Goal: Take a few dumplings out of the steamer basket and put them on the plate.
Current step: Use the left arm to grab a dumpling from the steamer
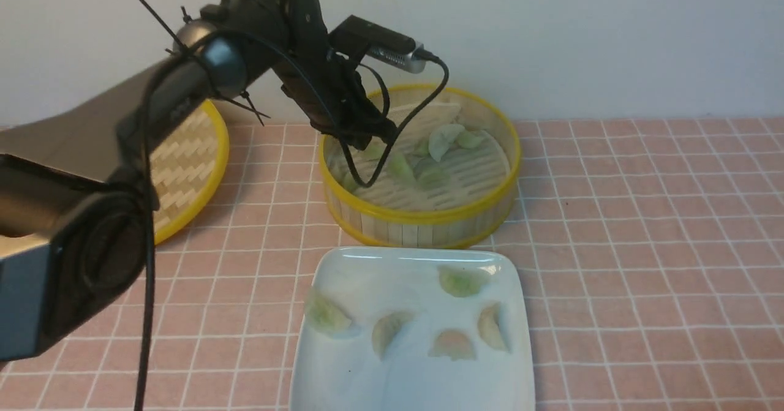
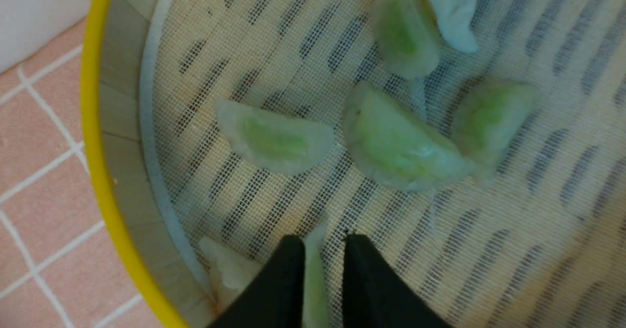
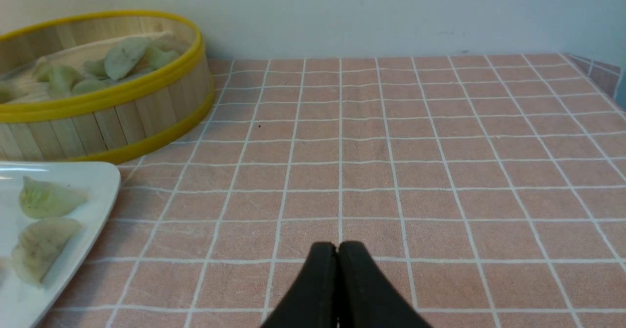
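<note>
Closest to us, the right jaws rest pressed together on nothing, above bare desk (image 3: pixel 440 171) to the plate's right, well out of the way. Next comes the plate (image 1: pixel 410 380), already carrying five dumplings (image 1: pixel 453 345), with open glaze along its near edge and at its centre. Beyond it stands the steamer basket (image 1: pixel 422 217). Inside, toward its left wall, the left jaws are opening over one pale green dumpling (image 2: pixel 313 279) standing on edge. The step in hand, as we read it, is the grasp. We should open, lower and close on the dumpling first (the skin looks soft, so no hard squeeze), clear the yellow rim (image 2: pixel 98 122), and keep off the neighbour (image 2: pixel 227 269) lying just beside the wall. Then we carry it toward a bare patch of plate and release low.
</note>
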{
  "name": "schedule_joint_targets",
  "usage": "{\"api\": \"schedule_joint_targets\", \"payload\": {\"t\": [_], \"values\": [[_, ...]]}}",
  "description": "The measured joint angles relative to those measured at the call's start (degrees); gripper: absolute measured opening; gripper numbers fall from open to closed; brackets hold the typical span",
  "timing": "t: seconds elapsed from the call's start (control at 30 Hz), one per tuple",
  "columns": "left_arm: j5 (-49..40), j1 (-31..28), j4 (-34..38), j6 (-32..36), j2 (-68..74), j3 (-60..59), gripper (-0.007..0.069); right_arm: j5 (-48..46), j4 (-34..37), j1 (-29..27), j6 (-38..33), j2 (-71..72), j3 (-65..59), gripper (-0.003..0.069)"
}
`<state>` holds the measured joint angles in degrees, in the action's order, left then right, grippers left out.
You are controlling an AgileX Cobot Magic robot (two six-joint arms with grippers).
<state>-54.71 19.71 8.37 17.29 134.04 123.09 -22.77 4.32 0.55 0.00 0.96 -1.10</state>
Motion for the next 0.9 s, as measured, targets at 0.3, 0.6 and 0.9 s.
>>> {"api": "schedule_joint_targets", "payload": {"t": [0.3, 0.6, 0.9], "values": [[1.6, 1.4, -5.6, -0.5, 5.1, 0.4, 0.0306, 0.0, 0.0, 0.0, 0.0, 0.0, 0.0, -0.0013], [-1.4, 1.6, -6.0, -3.5, 5.5, 1.2, 0.0111, 0.0, 0.0, 0.0, 0.0, 0.0, 0.0, -0.0013], [-14.6, 3.5, -6.7, -6.2, 3.3, 15.7, 0.0113, 0.0, 0.0, 0.0, 0.0, 0.0, 0.0, -0.0013]]}}
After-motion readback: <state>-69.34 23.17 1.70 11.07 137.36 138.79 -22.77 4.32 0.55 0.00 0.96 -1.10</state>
